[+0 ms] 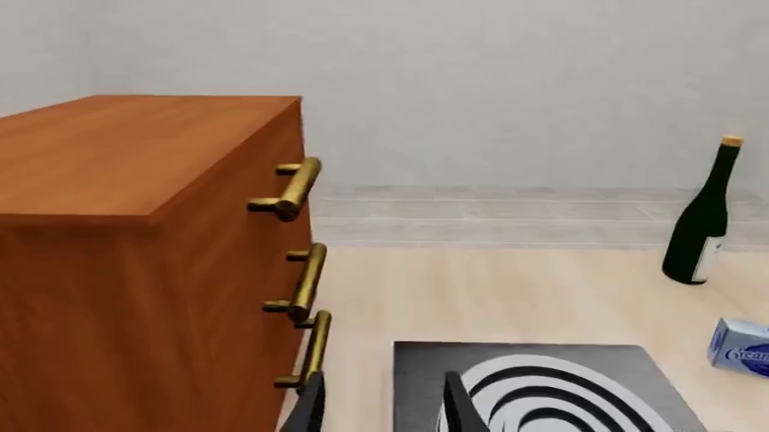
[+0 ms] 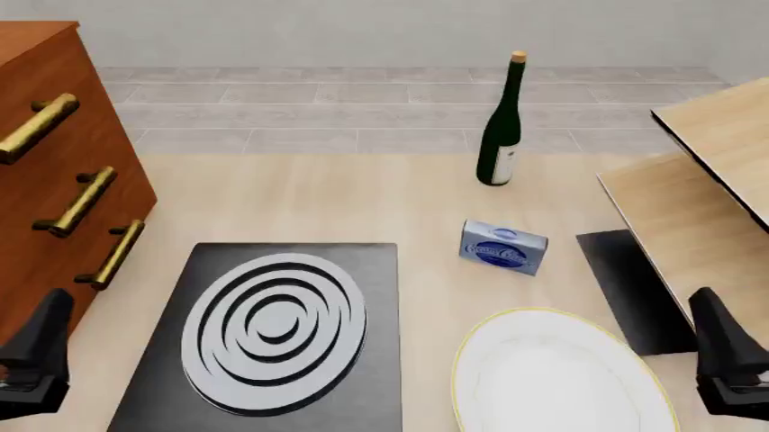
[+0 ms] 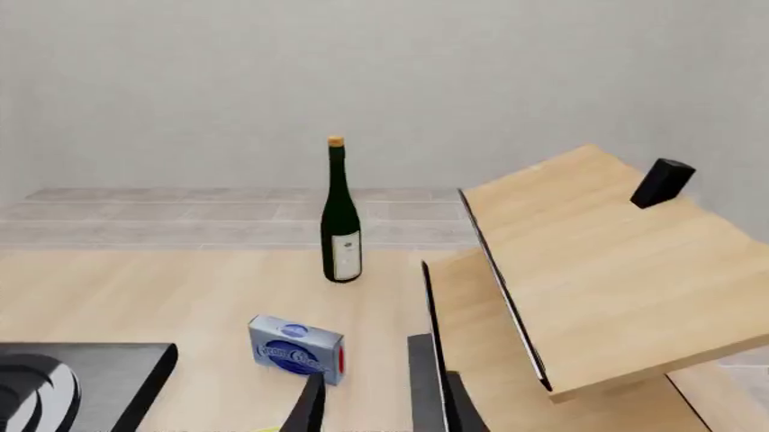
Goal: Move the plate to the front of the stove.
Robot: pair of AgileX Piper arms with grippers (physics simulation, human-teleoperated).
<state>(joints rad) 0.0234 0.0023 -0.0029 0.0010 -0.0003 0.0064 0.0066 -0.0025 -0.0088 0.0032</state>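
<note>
While both arms wait at the near edge of the bench [image 2: 360, 202], the plate [image 2: 559, 378] lies flat at the lower right of the front view, its gold rim cut off by the bottom of the frame, just right of the stove [image 2: 276, 337] and apart from it. The right claw [image 2: 730, 364] sits at the lower right corner, close beside the plate's right rim; the left claw [image 2: 34, 364] sits at the lower left corner, with the whole stove between it and the plate. By that layout the right arm looks the nearer one for the reach, the plate lying to its left. Being round, the plate offers no long axis to line up with. Each wrist view shows two dark finger tips with a clear gap between them, so both claws appear parted and hold nothing. A wine bottle [image 2: 502, 126] and a small blue box [image 2: 503, 247] stand farther back, above the plate.
</note>
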